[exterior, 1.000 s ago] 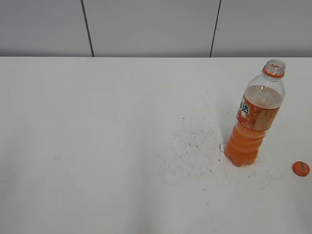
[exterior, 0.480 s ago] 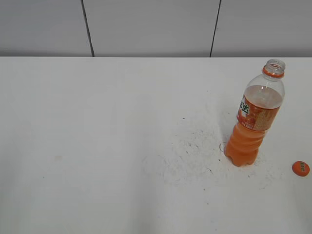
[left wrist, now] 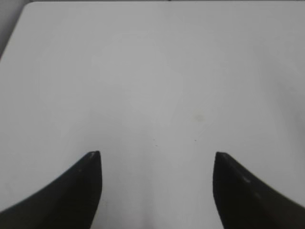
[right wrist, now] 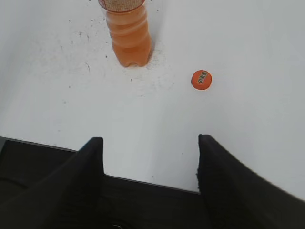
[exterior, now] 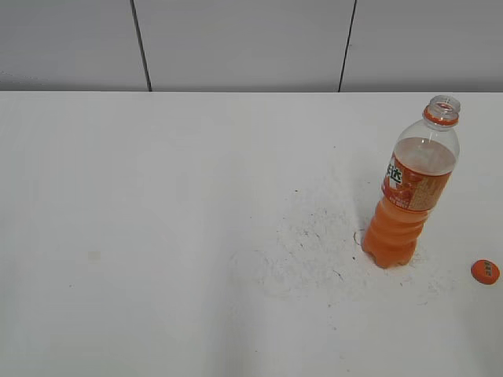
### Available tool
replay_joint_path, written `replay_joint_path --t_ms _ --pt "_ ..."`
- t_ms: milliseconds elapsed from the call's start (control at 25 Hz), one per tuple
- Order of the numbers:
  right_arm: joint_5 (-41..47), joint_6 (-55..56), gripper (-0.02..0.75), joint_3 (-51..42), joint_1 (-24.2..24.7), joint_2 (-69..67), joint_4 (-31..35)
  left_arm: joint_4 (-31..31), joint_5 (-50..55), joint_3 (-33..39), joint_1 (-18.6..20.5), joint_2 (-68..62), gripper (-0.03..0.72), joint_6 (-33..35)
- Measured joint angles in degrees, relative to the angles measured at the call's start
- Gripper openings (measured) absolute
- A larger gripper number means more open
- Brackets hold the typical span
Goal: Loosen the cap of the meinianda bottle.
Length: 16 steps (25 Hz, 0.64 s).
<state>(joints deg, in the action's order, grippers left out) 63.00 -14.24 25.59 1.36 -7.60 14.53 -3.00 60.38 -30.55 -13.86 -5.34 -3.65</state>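
The meinianda bottle stands upright on the right of the white table, its neck open with no cap on it. Its lower body shows in the right wrist view. The orange cap lies flat on the table to the bottle's right, also seen in the right wrist view. My right gripper is open and empty, over the table's near edge, well short of the cap and bottle. My left gripper is open and empty above bare table. Neither gripper shows in the exterior view.
The white table has dark speckled scuff marks left of the bottle. A grey panelled wall runs behind the table. The table's dark front edge shows in the right wrist view.
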Motion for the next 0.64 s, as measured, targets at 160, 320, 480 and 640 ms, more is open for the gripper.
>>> replay_joint_path --t_ms 160,320,480,640 --pt "-0.2 0.1 0.46 0.0 0.0 0.0 0.9 0.0 0.0 0.0 8.3 3.2 0.56 0.0" --pt "-0.4 0.1 0.46 0.0 0.0 0.0 1.1 -0.1 0.1 0.0 12.4 5.7 0.559 0.0" --pt "-0.5 0.1 0.46 0.0 0.0 0.0 1.1 -0.1 0.1 0.0 12.9 5.7 0.559 0.0" --pt "-0.5 0.1 0.46 0.0 0.0 0.0 1.3 -0.1 0.1 0.0 12.9 5.7 0.559 0.0"
